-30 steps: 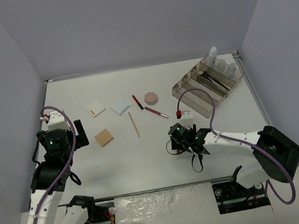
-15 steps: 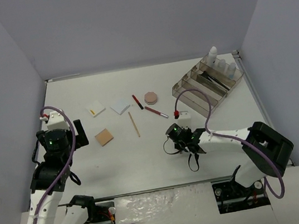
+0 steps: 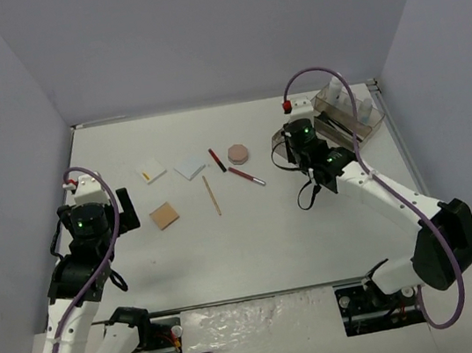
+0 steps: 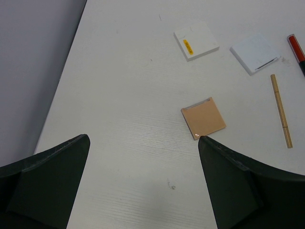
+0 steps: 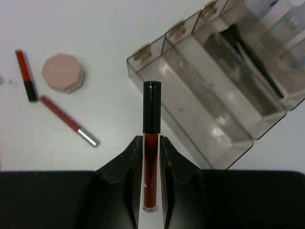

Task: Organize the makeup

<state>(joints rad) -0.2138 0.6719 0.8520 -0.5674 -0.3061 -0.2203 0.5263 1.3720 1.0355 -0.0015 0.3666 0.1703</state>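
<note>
My right gripper (image 5: pixel 151 139) is shut on a dark red lip gloss tube (image 5: pixel 151 119) with a black cap, held above the table just left of the clear tray (image 5: pixel 190 114). In the top view that gripper (image 3: pixel 300 142) hangs beside the tray (image 3: pixel 376 120). A pink compact (image 5: pixel 63 72) (image 3: pixel 239 154) and two red pencils (image 5: pixel 25 75) (image 5: pixel 68 120) lie to its left. My left gripper (image 4: pixel 143 138) is open and empty over bare table, near a tan pad (image 4: pixel 203 117). Beyond lie a white pad (image 4: pixel 196 40), a pale-blue pad (image 4: pixel 255 53) and a wooden pencil (image 4: pixel 280 109).
The tray stands at the far right corner, with black brushes (image 5: pixel 248 59) in one compartment and white-capped bottles (image 3: pixel 354 101) at its back. Grey walls close in the left, far and right sides. A purple cable loops over each arm.
The right gripper closed on the lip gloss tube near the table's middle, then swung with it toward the far right, up to the tray. The left arm has stayed still.
</note>
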